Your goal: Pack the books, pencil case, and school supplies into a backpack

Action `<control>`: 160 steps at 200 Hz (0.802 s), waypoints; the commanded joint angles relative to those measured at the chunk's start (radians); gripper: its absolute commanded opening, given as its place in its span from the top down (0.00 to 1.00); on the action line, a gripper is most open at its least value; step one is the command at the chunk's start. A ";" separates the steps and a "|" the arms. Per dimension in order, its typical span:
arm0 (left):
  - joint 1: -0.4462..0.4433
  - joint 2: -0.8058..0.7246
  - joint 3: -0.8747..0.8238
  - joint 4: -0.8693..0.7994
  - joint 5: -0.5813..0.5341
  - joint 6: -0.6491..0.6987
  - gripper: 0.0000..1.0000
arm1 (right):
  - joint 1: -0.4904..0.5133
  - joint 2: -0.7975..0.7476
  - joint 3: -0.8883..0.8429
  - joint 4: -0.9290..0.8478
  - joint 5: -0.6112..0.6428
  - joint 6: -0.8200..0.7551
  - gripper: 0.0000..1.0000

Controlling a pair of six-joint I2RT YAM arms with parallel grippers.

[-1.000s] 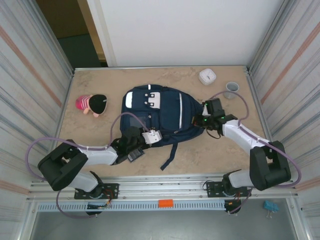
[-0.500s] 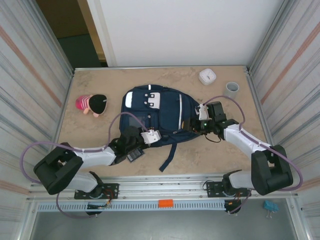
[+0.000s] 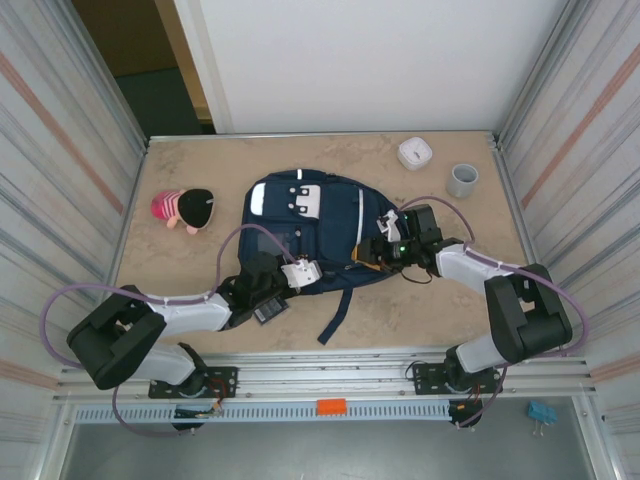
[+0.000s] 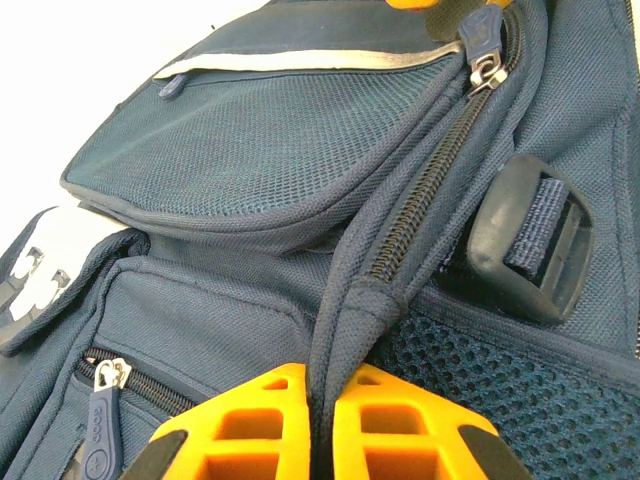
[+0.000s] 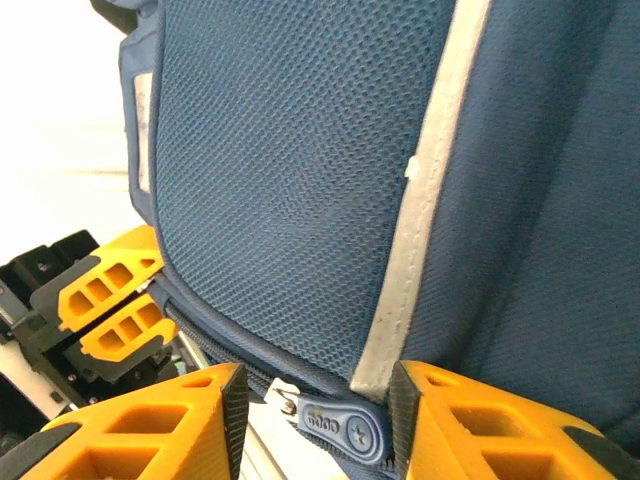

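Your backpack (image 3: pixel 318 215) lies flat in the middle of the table (image 3: pixel 210 165), between both claws. Your left arm (image 3: pixel 190 312) stretches low from the near left, and the left claw (image 4: pixel 320 390) is clamped on a fabric seam at the backpack's near edge. Your right arm (image 3: pixel 470 268) folds in from the right. The right claw (image 5: pixel 318 378) stands apart, with a zipper pull (image 5: pixel 335 428) between its fingers.

Soft, even overhead light, faint shadows. Beyond my right gripper (image 5: pixel 315 405) the counter (image 5: pixel 60 130) blows out white; backpack (image 5: pixel 300 180) mesh reads sharp.
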 commanded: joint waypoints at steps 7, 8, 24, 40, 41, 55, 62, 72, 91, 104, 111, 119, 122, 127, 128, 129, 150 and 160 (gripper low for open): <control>0.008 -0.031 0.011 0.081 0.007 -0.029 0.96 | 0.024 0.013 -0.003 0.008 -0.089 -0.002 0.62; 0.008 -0.030 0.011 0.080 0.008 -0.028 0.96 | 0.024 0.012 -0.003 0.008 -0.091 -0.003 0.62; 0.008 -0.028 0.012 0.083 0.009 -0.028 0.96 | 0.024 0.007 -0.006 0.009 -0.106 -0.006 0.66; 0.009 -0.025 0.014 0.084 0.012 -0.029 0.96 | 0.024 0.008 0.003 -0.006 -0.097 -0.014 0.67; 0.009 -0.025 0.014 0.084 0.012 -0.028 0.96 | 0.024 0.009 0.003 -0.007 -0.095 -0.014 0.67; 0.008 -0.023 0.014 0.087 0.012 -0.028 0.96 | 0.024 0.018 0.010 -0.014 -0.095 -0.015 0.67; 0.009 -0.022 0.014 0.089 0.013 -0.028 0.96 | 0.024 0.023 0.011 -0.013 -0.097 -0.010 0.67; 0.008 -0.020 0.014 0.089 0.012 -0.028 0.96 | 0.025 0.028 0.010 0.000 -0.106 0.002 0.67; 0.008 -0.020 0.012 0.092 0.012 -0.028 0.96 | 0.026 0.041 0.012 0.006 -0.096 0.017 0.68; 0.008 -0.017 0.011 0.094 0.012 -0.029 0.96 | 0.023 0.058 0.020 -0.005 -0.067 0.019 0.73; 0.008 -0.017 0.012 0.094 0.013 -0.031 0.96 | 0.024 0.066 0.024 -0.007 -0.055 0.021 0.77; 0.009 -0.020 0.011 0.094 0.013 -0.033 0.96 | 0.024 0.073 0.025 -0.002 -0.048 0.029 0.84; 0.008 -0.019 0.011 0.092 0.013 -0.033 0.96 | 0.022 0.073 0.025 -0.001 -0.045 0.032 0.86; 0.008 -0.021 0.011 0.091 0.010 -0.032 0.96 | 0.022 0.073 0.022 0.005 -0.040 0.038 0.90; 0.007 -0.022 0.011 0.090 0.009 -0.032 0.96 | 0.022 0.072 0.022 0.006 -0.040 0.039 0.91; 0.008 -0.022 0.011 0.089 0.008 -0.033 0.96 | 0.021 0.072 0.021 0.007 -0.039 0.040 0.91; 0.011 -0.035 0.008 0.077 -0.019 -0.021 0.96 | -0.003 0.033 0.004 0.019 -0.023 0.053 1.00; 0.021 -0.046 0.007 0.058 -0.025 -0.022 0.96 | -0.032 0.005 -0.005 0.010 -0.016 0.053 1.00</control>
